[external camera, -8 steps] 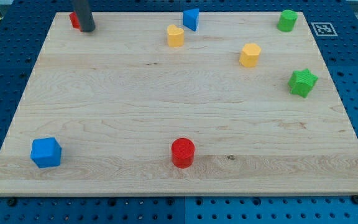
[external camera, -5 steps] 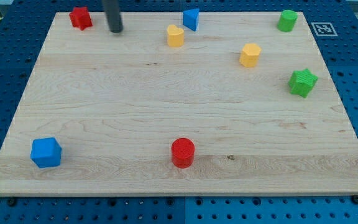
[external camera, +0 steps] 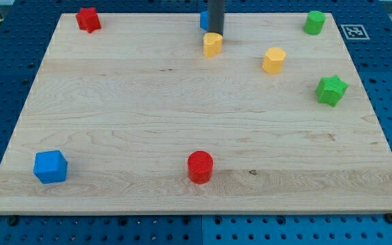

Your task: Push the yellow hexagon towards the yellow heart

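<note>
My arm carries no claw, so there is nothing to call apart, together or clamped; it ends in a straight dark rod, and my tip (external camera: 216, 33) sits at the view's top centre, touching or just behind the small yellow heart-shaped block (external camera: 212, 44). The rod covers most of a blue block (external camera: 203, 19) directly above the heart, so I cannot make out its shape.

The small yellow hexagon block (external camera: 273, 60), the piece I must move, rests to the view's right of the heart and slightly lower, apart from it and untouched. My tip is on the wrong block.

I judge the main risk to be this: any further travel shoves the heart, shifting a block that is not the target. To push the hexagon leftward I must get around to its right side, and a careless path could clip it and send it toward the green star-shaped block (external camera: 331, 90) near the right edge of the pale wooden board (external camera: 148, 116).

A red cylinder (external camera: 200, 167) and a blue cube (external camera: 50, 167) lie well clear, near the view's bottom.
</note>
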